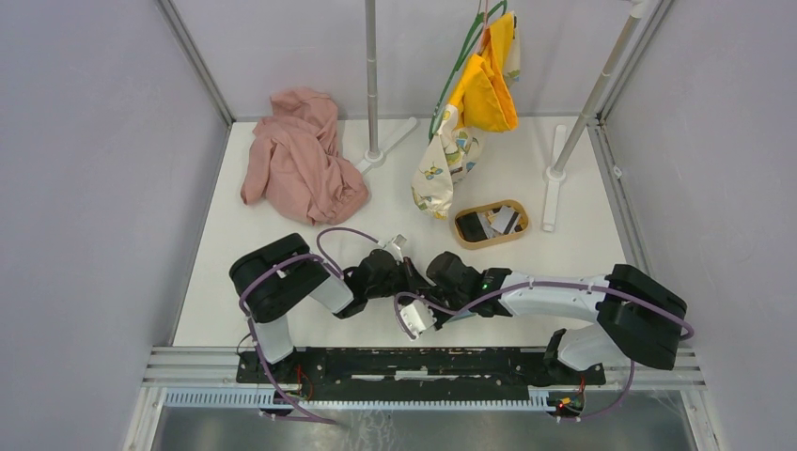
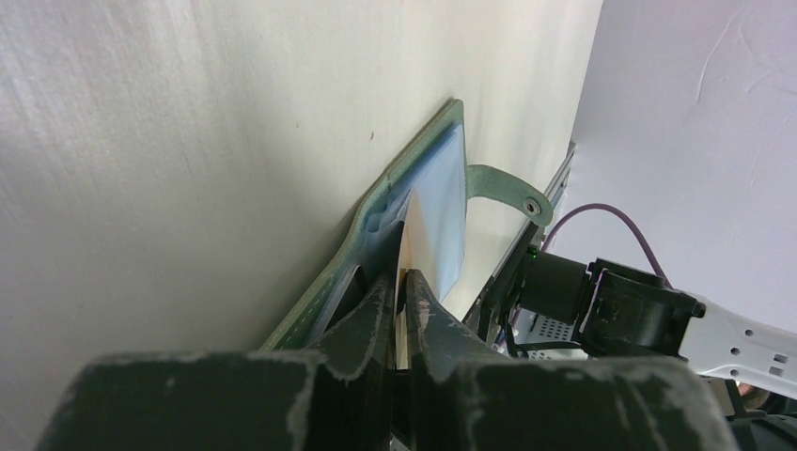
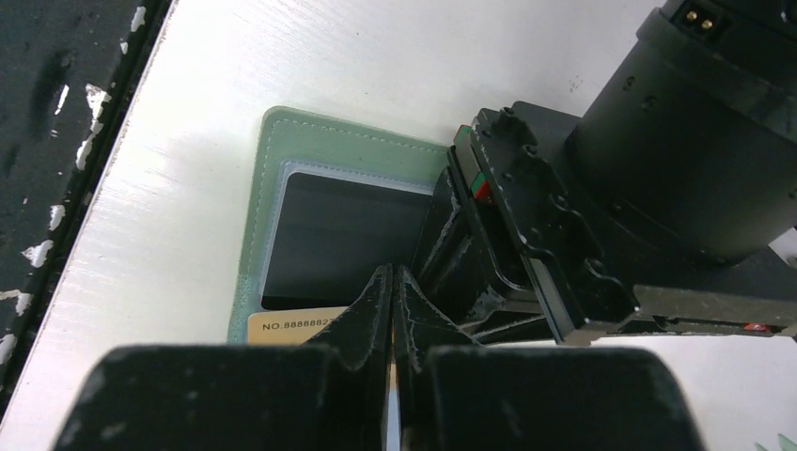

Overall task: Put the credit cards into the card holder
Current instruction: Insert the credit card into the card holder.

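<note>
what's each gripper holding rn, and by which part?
Left gripper pinches a thin pale sheet at the card holder, by its edge; card or sleeve, can't tell. Right gripper is shut next to the gold card; no hold visible.

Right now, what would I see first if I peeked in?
The bright yellow cloth hanging at the back, and the pink cloth heaped back left. In the middle near the front, the left gripper and right gripper meet at a green wallet.
</note>
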